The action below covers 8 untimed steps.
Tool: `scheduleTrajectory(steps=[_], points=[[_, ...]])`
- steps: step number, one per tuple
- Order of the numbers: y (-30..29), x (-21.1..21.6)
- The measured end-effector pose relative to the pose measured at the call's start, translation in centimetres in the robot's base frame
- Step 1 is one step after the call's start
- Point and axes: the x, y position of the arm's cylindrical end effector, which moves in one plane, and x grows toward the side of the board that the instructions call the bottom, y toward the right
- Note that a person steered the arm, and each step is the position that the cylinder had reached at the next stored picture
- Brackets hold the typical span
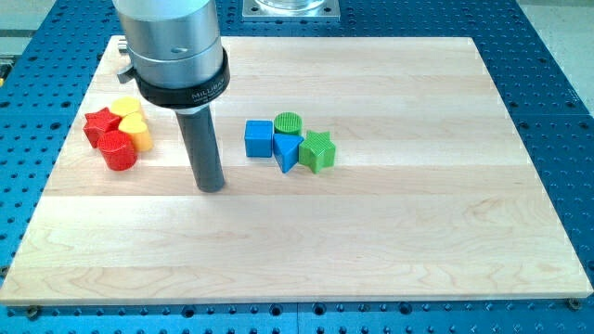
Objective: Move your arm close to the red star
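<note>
Red star (100,125) at desk's left edge, touching red cylinder (118,150) and yellow blocks (135,128). End effector: bare rod, no jaws; tip (212,186) lies to view's right, slightly lower. Approach leftward, slightly up.

Red star (99,124), red cylinder (118,150), both ridged on top. Yellow heart (135,133) and a second yellow block (124,107), shape unclear. Blue cube (259,138), blue triangle (287,151). Green cylinder (289,122) with striped top, green star (317,151). Pale wood-grain tabletop (390,213) in light planks. Dark grey rod, tip (212,188); silver housing above with black collar. Blue perforated base (557,83) around.
</note>
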Motion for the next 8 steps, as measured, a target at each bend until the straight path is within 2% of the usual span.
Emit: scheduleTrajectory(steps=[5, 7, 8], points=[[-3.1, 0.5], [-7.6, 0.6], [-14.0, 1.2]])
